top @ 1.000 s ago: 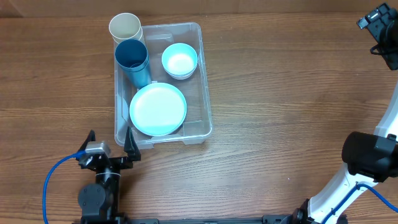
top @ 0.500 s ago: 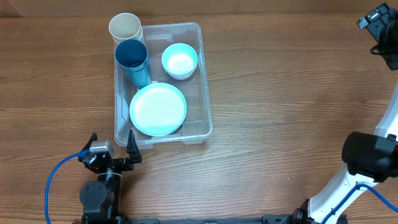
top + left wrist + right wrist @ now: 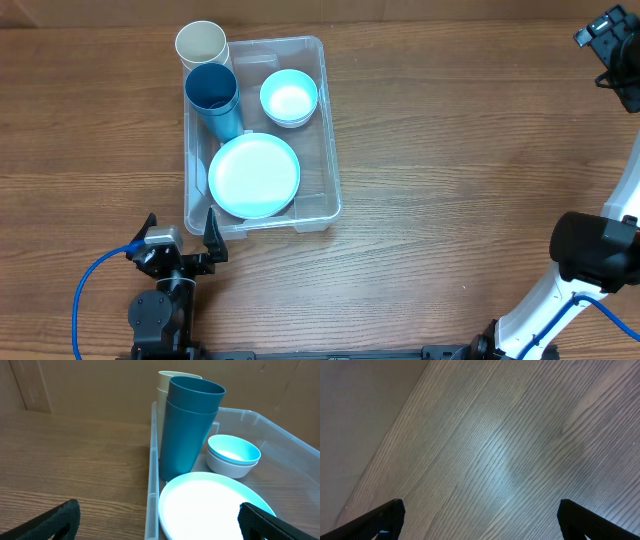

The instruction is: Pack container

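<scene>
Overhead view: container (image 3: 322,150) on tabletop (image 3: 450,180) holds plate (image 3: 254,175), bowls (image 3: 289,97), teal cups (image 3: 212,88); left end effector (image 3: 180,236) and right end effector (image 3: 480,512) both spread wide, empty.

A robot lab bench: wood-grain table (image 3: 450,150) with blue cable (image 3: 74,310).

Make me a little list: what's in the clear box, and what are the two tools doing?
container: clear bin on wood table
teal cups: stacked upright, far left inside
cream cup: upright behind the teal cups
bowls: light blue, nested, far right inside
plate: light blue, flat, near end
left tool: open, empty, near the container
right tool: open, empty, over bare table
</scene>
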Action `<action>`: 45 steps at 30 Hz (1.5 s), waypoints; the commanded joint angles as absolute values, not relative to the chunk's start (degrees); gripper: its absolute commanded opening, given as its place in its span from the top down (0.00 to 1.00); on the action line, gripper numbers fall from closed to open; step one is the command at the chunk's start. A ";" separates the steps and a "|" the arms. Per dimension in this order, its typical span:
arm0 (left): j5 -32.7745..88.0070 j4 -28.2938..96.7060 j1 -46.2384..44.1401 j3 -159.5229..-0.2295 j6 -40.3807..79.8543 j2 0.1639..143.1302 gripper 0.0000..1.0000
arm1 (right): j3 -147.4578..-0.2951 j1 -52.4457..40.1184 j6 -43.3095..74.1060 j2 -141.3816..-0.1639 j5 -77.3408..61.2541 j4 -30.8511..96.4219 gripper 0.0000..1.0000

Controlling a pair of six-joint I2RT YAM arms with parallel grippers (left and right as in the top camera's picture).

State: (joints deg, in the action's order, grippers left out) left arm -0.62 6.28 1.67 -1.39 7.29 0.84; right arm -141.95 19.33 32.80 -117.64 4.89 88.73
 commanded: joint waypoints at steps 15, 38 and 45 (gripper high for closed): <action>0.03 6.22 2.33 -1.17 6.39 0.25 0.00 | -108.05 -3.81 24.32 -81.45 8.56 42.78 0.00; 0.03 6.22 2.33 -1.17 6.39 0.25 0.00 | -12.75 -5.63 11.07 -12.56 -1.63 -2.81 0.00; 0.03 6.22 2.33 -1.17 6.39 0.25 0.00 | -3.31 -5.63 9.93 -4.95 -1.41 -2.72 0.00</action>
State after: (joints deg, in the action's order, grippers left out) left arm -0.60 6.22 1.67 -1.37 7.27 0.75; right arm -5.50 -5.39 11.38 -6.90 -1.15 -2.33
